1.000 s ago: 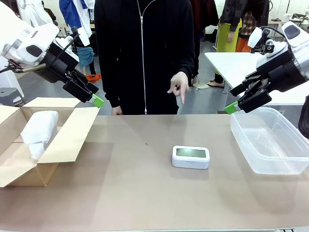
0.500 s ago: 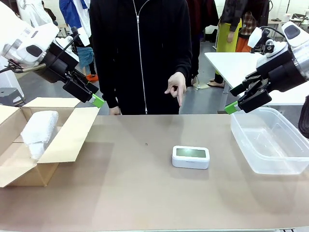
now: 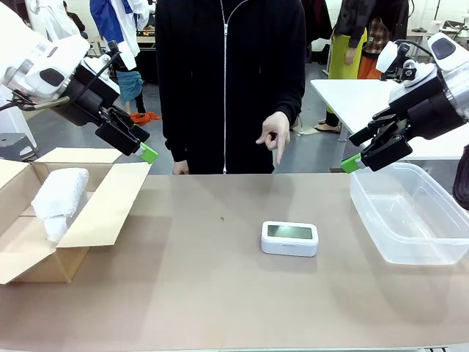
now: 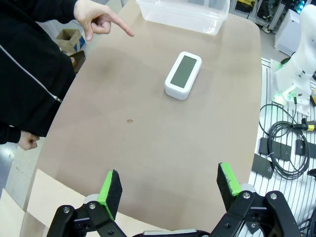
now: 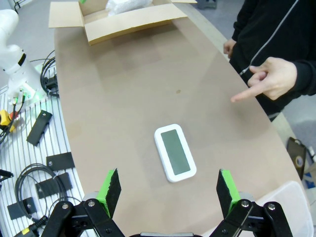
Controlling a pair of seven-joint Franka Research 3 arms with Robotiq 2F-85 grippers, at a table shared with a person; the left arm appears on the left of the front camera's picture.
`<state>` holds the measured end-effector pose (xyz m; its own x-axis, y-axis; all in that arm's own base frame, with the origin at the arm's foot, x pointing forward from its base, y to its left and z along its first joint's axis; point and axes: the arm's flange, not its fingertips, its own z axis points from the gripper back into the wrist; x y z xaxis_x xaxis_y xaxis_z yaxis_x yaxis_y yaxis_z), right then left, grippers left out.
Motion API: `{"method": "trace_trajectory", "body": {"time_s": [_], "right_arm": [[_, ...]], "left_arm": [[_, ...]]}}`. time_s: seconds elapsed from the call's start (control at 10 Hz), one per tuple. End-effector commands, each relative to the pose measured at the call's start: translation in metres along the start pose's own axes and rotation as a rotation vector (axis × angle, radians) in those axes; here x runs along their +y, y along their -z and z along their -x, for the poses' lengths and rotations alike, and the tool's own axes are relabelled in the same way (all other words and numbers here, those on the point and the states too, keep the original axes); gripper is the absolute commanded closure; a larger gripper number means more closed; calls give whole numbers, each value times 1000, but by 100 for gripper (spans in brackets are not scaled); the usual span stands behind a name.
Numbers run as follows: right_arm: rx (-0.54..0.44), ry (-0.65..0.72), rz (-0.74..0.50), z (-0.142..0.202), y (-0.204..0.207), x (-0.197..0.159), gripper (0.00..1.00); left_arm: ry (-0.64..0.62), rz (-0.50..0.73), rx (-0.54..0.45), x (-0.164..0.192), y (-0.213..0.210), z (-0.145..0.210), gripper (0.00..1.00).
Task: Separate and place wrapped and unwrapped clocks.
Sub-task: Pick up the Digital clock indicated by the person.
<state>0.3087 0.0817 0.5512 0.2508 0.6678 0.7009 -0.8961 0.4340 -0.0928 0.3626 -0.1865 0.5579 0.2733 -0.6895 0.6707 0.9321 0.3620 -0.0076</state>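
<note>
A bare white clock (image 3: 290, 238) with a grey screen lies flat near the middle of the brown table; it also shows as the clock (image 4: 183, 75) in the left wrist view and the clock (image 5: 175, 152) in the right wrist view. A wrapped clock (image 3: 58, 195), a white padded bundle, lies in the open cardboard box (image 3: 95, 220) at the left; the bundle (image 5: 126, 5) also peeks out of that box in the right wrist view. My left gripper (image 3: 145, 150) hangs open by the far corner of the box's right flap. My right gripper (image 3: 352, 163) hangs open by the clear tub's far left corner. Both hold nothing.
A clear plastic tub (image 3: 410, 213) stands empty at the right. A person in black stands at the far edge, one hand (image 3: 276, 136) pointing down toward the table. Cables and black parts lie on the floor racks beside the table.
The person has shifted slightly to the right and the pointing hand moved a little. Both arms and the clock have stayed still.
</note>
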Motion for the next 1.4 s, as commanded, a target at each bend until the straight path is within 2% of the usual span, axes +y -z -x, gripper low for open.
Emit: {"method": "trace_trajectory", "body": {"time_s": [0.0, 0.1, 0.3, 0.4, 0.6, 0.7, 0.9, 1.0, 1.1, 1.3], "right_arm": [[-23, -6, -28, 2, 3, -1, 0], [0, 0, 0, 0, 0, 0, 0], [213, -35, 48, -44, 55, 19, 0], [265, -67, 38, -51, 77, 27, 0], [413, -208, 11, -47, 127, 37, 0], [500, -307, 59, -40, 154, 39, 0], [492, -399, 11, -33, 196, 40, 0], [385, -376, 24, -32, 207, 38, 0], [507, -353, -15, -30, 183, 51, 0], [507, -353, -15, -30, 183, 51, 0]], "left_arm": [[-1, 0, 0, -1, -1, 1, 0], [-1, 0, 0, -1, -1, 1, 0], [-1, 0, 0, -1, -1, 1, 0], [-1, 0, 0, -1, -1, 1, 0], [-1, 0, 0, -1, -1, 1, 0], [-1, 0, 0, -1, -1, 1, 0], [-1, 0, 0, -1, -1, 1, 0], [-1, 0, 0, -1, -1, 1, 0], [-1, 0, 0, -1, -1, 1, 0], [-1, 0, 0, -1, -1, 1, 0]]}}
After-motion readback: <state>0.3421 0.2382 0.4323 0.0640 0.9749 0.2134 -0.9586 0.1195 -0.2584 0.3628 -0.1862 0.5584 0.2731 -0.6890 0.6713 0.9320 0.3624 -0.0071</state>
